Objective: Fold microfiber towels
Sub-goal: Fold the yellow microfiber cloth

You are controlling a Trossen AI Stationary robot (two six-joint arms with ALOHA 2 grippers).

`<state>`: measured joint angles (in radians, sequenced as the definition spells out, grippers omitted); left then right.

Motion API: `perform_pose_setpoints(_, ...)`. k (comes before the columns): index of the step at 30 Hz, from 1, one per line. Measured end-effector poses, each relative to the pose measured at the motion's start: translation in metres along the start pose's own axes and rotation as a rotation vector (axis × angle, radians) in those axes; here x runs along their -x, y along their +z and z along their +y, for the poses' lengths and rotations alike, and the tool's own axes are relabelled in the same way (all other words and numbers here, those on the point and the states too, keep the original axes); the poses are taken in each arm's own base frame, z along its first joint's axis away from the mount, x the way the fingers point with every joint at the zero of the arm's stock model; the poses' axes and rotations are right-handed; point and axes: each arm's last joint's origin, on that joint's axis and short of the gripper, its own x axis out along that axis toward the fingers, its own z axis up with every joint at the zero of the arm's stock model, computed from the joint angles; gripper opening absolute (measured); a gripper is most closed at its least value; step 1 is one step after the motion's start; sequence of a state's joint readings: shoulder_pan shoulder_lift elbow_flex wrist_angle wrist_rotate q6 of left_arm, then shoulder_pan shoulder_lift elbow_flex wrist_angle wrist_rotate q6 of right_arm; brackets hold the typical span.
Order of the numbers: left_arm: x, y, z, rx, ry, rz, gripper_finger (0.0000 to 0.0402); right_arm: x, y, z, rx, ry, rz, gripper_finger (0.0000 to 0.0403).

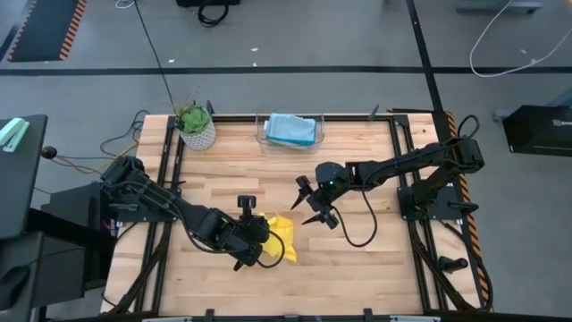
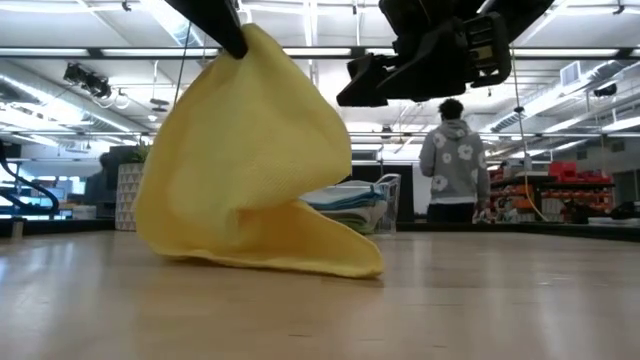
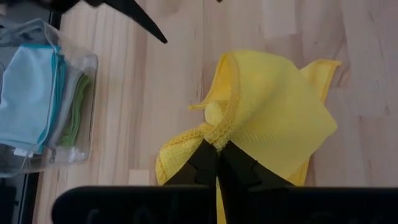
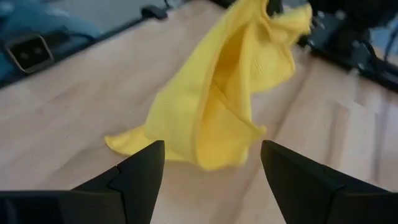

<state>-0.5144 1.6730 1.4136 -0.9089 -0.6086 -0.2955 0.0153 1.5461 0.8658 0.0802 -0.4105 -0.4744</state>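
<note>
The yellow towel (image 1: 281, 234) hangs from my left gripper (image 3: 217, 158), which is shut on it near the table's front middle; its lower part (image 2: 300, 250) rests on the wood. My right gripper (image 1: 310, 202) is open and empty, above the table just right of the towel, which shows between its fingers in the right wrist view (image 4: 224, 106). The light blue towel (image 1: 292, 128) lies on top of a stack in the clear bin (image 1: 264, 134) at the table's far edge; a green towel (image 3: 78, 112) and a pale one show under it. My left gripper pinches a bunched hemmed edge of the yellow towel (image 3: 219, 134) between its two shut fingers. The held part (image 2: 250, 45) is lifted high. The cloth hangs slack below it, and its lower end (image 2: 330, 262) lies on the table.
A potted plant (image 1: 196, 125) in a white patterned pot stands at the far left of the table. A person (image 2: 455, 165) stands in the room beyond the far edge. Bare wood lies to the right (image 1: 375, 241) and near left of the towel.
</note>
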Motion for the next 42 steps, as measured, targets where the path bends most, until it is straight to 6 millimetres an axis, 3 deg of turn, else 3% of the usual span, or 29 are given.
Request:
perform_pose_setpoints(11,0.000,0.002,-0.001,-0.017,-0.005,-0.018,0.0005,-0.027,-0.015,-0.002,-0.035,0.082,-0.044,0.0275)
perform_pose_setpoints(21,-0.001,0.003,0.001,-0.017,-0.003,-0.022,0.0005,-0.037,-0.020,0.002,0.001,0.191,-0.091,0.0262)
perform_pose_setpoints(29,-0.001,0.004,0.002,-0.008,0.007,-0.032,0.0007,-0.055,-0.036,0.005,-0.020,0.208,-0.056,0.0166)
perform_pose_setpoints(36,0.004,0.003,0.008,0.027,0.017,-0.029,0.0019,-0.035,-0.025,-0.003,-0.022,0.125,-0.037,0.0021)
perform_pose_setpoints(42,0.005,0.001,0.017,0.088,0.033,-0.003,0.0065,-0.007,-0.010,-0.009,-0.028,0.006,0.001,0.0019)
